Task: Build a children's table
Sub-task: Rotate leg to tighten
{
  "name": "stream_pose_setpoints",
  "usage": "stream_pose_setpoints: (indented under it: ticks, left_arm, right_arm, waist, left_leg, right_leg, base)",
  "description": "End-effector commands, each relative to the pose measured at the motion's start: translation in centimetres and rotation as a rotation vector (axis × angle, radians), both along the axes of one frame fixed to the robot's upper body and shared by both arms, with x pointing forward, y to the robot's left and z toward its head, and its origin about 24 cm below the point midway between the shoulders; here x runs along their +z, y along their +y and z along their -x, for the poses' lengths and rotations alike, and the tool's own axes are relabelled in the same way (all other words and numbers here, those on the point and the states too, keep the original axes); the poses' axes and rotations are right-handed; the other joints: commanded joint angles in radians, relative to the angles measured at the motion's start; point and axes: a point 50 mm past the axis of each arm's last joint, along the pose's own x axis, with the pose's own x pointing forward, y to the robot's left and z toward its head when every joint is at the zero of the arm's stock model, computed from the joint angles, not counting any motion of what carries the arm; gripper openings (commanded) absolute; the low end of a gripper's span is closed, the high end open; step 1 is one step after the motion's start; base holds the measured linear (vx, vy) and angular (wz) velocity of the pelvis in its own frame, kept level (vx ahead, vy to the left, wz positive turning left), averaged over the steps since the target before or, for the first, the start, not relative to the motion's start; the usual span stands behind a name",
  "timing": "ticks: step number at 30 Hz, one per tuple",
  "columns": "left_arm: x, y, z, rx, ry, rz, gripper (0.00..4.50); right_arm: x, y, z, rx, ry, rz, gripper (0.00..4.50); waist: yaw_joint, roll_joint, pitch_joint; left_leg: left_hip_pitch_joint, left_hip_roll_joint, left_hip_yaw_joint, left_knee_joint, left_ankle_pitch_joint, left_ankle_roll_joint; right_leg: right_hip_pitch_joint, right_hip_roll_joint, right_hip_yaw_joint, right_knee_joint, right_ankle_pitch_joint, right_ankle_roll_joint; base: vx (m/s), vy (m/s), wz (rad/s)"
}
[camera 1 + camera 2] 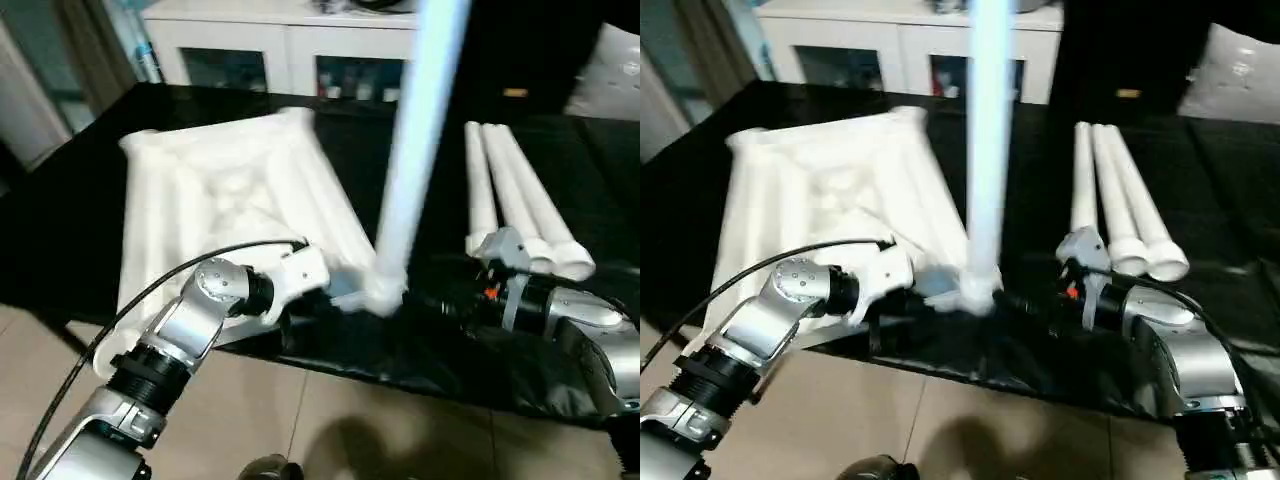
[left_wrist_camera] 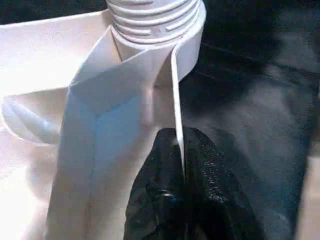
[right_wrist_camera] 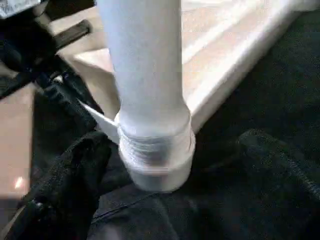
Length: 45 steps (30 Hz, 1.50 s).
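The children's table top (image 1: pixel 230 190) lies upside down, ribbed side up, on the black work table. One white leg (image 1: pixel 415 150) stands upright in the top's near corner socket (image 3: pixel 157 165). My left gripper (image 2: pixel 178 137) is shut on a thin white rib of the top just beside that socket. My right gripper (image 1: pixel 1015 303) is open. Its black fingers (image 3: pixel 75 185) stand wide on either side of the leg's threaded base, apart from it. Three more legs (image 1: pixel 515 200) lie side by side on the right.
The black table's near edge (image 1: pixel 400 385) runs just under both forearms, with tiled floor (image 1: pixel 300 430) below. A white cabinet (image 1: pixel 280 50) stands behind the table. A black cable (image 1: pixel 120 320) loops over my left arm.
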Motion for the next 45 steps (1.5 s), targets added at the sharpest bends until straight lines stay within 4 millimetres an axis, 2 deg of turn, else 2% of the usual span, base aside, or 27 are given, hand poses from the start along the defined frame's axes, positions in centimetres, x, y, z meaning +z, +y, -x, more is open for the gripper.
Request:
stream_pose_setpoints:
  ticks: [1, 2, 4, 6, 9, 14, 15, 18, 19, 23, 24, 29, 32, 34, 35, 36, 37, 39, 40, 42, 44, 45]
  left_arm:
    - [1.3, -1.1, 0.1, -0.158, -0.053, -0.026, 0.00]
    - [1.3, -1.1, 0.1, -0.158, -0.053, -0.026, 0.00]
    - [1.2, -1.1, 0.2, -0.230, -0.061, -0.055, 0.00]
    - [1.2, -1.0, 0.2, -0.235, -0.061, -0.056, 0.00]
    - [1.2, -1.0, 0.2, -0.270, -0.067, -0.066, 0.00]
    - [1.3, -1.0, 0.1, -0.293, -0.071, -0.066, 0.00]
    - [1.3, -1.0, 0.1, -0.295, -0.070, -0.065, 0.00]
    - [1.2, -0.9, 0.0, -0.299, -0.069, -0.064, 0.00]
    - [1.2, -0.9, 0.0, -0.300, -0.068, -0.063, 0.00]
    - [1.1, -0.7, 0.0, -0.302, -0.065, -0.065, 0.00]
    - [1.1, -0.6, 0.0, -0.298, -0.060, -0.063, 0.00]
    - [1.1, -0.6, 0.1, -0.283, -0.047, -0.040, 0.00]
    - [1.4, -0.8, 0.2, -0.214, -0.012, 0.029, 0.00]
    - [1.7, -1.1, 0.1, -0.148, -0.002, 0.070, 0.00]
    - [1.8, -1.2, 0.1, -0.109, 0.003, 0.079, 0.00]
    - [1.8, -1.2, 0.1, -0.109, 0.003, 0.079, 0.00]
    - [1.9, -1.3, 0.0, -0.074, -0.006, 0.076, 0.00]
    - [1.9, -1.6, -0.2, 0.001, -0.011, 0.059, 0.00]
    - [2.1, -2.1, -0.4, 0.073, -0.009, 0.068, 0.00]
    - [2.3, -3.0, -0.6, 0.150, -0.008, 0.097, 0.00]
    - [2.5, -3.7, -0.7, 0.208, -0.010, 0.120, 0.00]
    - [2.9, -4.8, -1.0, 0.303, -0.024, 0.159, 0.00]
  right_arm:
    - [0.4, 0.7, 0.1, 0.094, -0.028, 0.050, 4.44]
    - [0.4, 0.7, 0.1, 0.094, -0.028, 0.050, 4.44]
    - [0.2, 1.4, 0.5, 0.209, -0.007, 0.078, 4.44]
    - [0.1, 1.5, 0.6, 0.216, -0.005, 0.079, 4.44]
    - [-0.1, 1.8, 0.6, 0.265, 0.020, 0.092, 4.07]
    - [-0.2, 2.2, 0.4, 0.294, 0.046, 0.083, 3.72]
    - [-0.2, 2.2, 0.3, 0.298, 0.048, 0.077, 3.55]
    - [-0.2, 2.2, 0.3, 0.303, 0.053, 0.070, 3.41]
    - [-0.2, 2.3, 0.3, 0.306, 0.060, 0.068, 3.21]
    - [-0.5, 2.5, 0.5, 0.316, 0.082, 0.060, 3.00]
    - [-0.7, 2.6, 0.6, 0.318, 0.092, 0.052, 2.78]
    - [-1.0, 3.3, 0.9, 0.311, 0.125, 0.001, 2.69]
    - [-2.0, 4.0, 1.0, 0.223, 0.184, -0.007, 2.64]
    - [-2.7, 4.5, 0.5, 0.129, 0.181, 0.015, 2.63]
    - [-3.0, 4.8, 0.0, 0.064, 0.180, 0.003, 2.63]
    - [-3.0, 4.8, 0.0, 0.064, 0.180, 0.003, 2.63]
    - [-3.1, 5.3, -0.4, 0.003, 0.183, -0.020, 2.63]
    - [-3.4, 6.1, -1.3, -0.096, 0.187, -0.034, 2.63]
    - [-3.7, 6.7, -1.8, -0.176, 0.210, -0.055, 2.63]
    - [-4.1, 7.2, -2.6, -0.290, 0.246, -0.075, 2.63]
    - [-4.5, 7.6, -3.0, -0.362, 0.260, -0.079, 2.63]
    - [-4.9, 8.0, -3.5, -0.451, 0.254, -0.062, 2.63]
  waist:
    - [-0.001, -0.011, -0.078]
    - [-0.001, -0.011, -0.078]
    - [0.008, -0.016, -0.078]
    - [0.010, -0.015, -0.079]
    - [0.012, -0.019, -0.080]
    - [0.012, -0.018, -0.081]
    - [0.012, -0.018, -0.081]
    - [0.012, -0.019, -0.082]
    - [0.013, -0.018, -0.081]
    - [0.013, -0.020, -0.080]
    - [0.014, -0.020, -0.080]
    - [0.013, -0.019, -0.080]
    - [0.012, -0.013, -0.080]
    - [0.004, -0.016, -0.076]
    - [-0.004, -0.014, -0.073]
    - [-0.014, -0.016, -0.070]
    - [-0.018, -0.016, -0.070]
    - [-0.039, -0.016, -0.066]
    - [-0.043, -0.020, -0.065]
    - [-0.058, -0.017, -0.062]
    - [-0.067, -0.018, -0.062]
    - [-0.072, -0.015, -0.062]
  left_leg:
    - [0.033, 0.130, -0.065, -0.072, -0.173, 0.069]
    - [0.033, 0.130, -0.065, -0.072, -0.173, 0.069]
    - [0.030, 0.128, -0.063, -0.069, -0.168, 0.075]
    - [0.030, 0.130, -0.065, -0.070, -0.161, 0.077]
    - [0.029, 0.130, -0.065, -0.069, -0.158, 0.079]
    - [0.029, 0.129, -0.064, -0.067, -0.150, 0.079]
    - [0.029, 0.129, -0.064, -0.066, -0.146, 0.081]
    - [0.029, 0.130, -0.064, -0.067, -0.142, 0.085]
    - [0.029, 0.130, -0.064, -0.067, -0.147, 0.084]
    - [0.029, 0.129, -0.063, -0.067, -0.150, 0.082]
    - [0.029, 0.129, -0.063, -0.066, -0.147, 0.080]
    - [0.031, 0.131, -0.064, -0.069, -0.159, 0.072]
    - [0.033, 0.136, -0.068, -0.073, -0.164, 0.058]
    - [0.032, 0.132, -0.068, -0.076, -0.193, 0.040]
    - [0.032, 0.129, -0.068, -0.076, -0.216, 0.021]
    - [0.030, 0.124, -0.070, -0.077, -0.237, 0.011]
    - [0.032, 0.124, -0.071, -0.077, -0.244, 0.004]
    - [0.031, 0.124, -0.077, -0.081, -0.272, -0.013]
    - [0.031, 0.121, -0.076, -0.081, -0.278, -0.013]
    - [0.038, 0.118, -0.077, -0.081, -0.304, -0.030]
    - [0.032, 0.116, -0.079, -0.081, -0.302, -0.031]
    - [0.034, 0.119, -0.077, -0.082, -0.296, -0.034]
  right_leg:
    - [0.036, -0.139, 0.085, -0.081, -0.139, -0.172]
    - [0.036, -0.139, 0.085, -0.081, -0.139, -0.172]
    - [0.039, -0.143, 0.085, -0.082, -0.145, -0.168]
    - [0.039, -0.143, 0.084, -0.081, -0.145, -0.166]
    - [0.039, -0.141, 0.083, -0.081, -0.159, -0.162]
    - [0.039, -0.143, 0.083, -0.080, -0.157, -0.168]
    - [0.038, -0.141, 0.083, -0.079, -0.149, -0.168]
    - [0.039, -0.141, 0.083, -0.077, -0.137, -0.170]
    - [0.038, -0.141, 0.082, -0.078, -0.145, -0.170]
    - [0.038, -0.143, 0.083, -0.080, -0.164, -0.167]
    - [0.039, -0.142, 0.083, -0.081, -0.170, -0.167]
    - [0.037, -0.142, 0.083, -0.081, -0.181, -0.165]
    - [0.035, -0.142, 0.084, -0.076, -0.172, -0.175]
    - [0.035, -0.143, 0.085, -0.080, -0.199, -0.179]
    - [0.035, -0.148, 0.087, -0.084, -0.234, -0.181]
    - [0.037, -0.147, 0.086, -0.092, -0.283, -0.172]
    - [0.038, -0.148, 0.086, -0.092, -0.299, -0.166]
    - [0.037, -0.146, 0.085, -0.095, -0.340, -0.159]
    - [0.037, -0.145, 0.084, -0.099, -0.355, -0.154]
    - [0.031, -0.144, 0.085, -0.104, -0.384, -0.161]
    - [0.038, -0.147, 0.085, -0.106, -0.388, -0.151]
    - [0.034, -0.145, 0.086, -0.105, -0.360, -0.159]
  base:
    - [0.000, 0.000, 0.00]
    - [0.000, 0.000, 0.00]
    - [0.000, 0.000, 0.00]
    - [0.000, 0.000, 0.00]
    - [0.000, 0.000, 0.00]
    - [0.000, 0.000, 0.00]
    - [0.000, 0.000, 0.00]
    - [0.000, 0.000, 0.00]
    - [0.000, 0.000, 0.00]
    - [0.000, 0.000, 0.00]
    - [0.000, 0.000, 0.00]
    - [0.000, 0.000, 0.00]
    - [0.000, 0.000, 0.00]
    - [0.000, 0.000, 0.00]
    - [0.000, 0.000, 0.00]
    - [0.000, 0.000, 0.00]
    - [0.000, 0.000, 0.00]
    - [0.000, 0.000, 0.00]
    - [0.000, 0.000, 0.00]
    - [0.000, 0.000, 0.00]
    - [0.000, 0.000, 0.00]
    - [0.000, 0.000, 0.00]
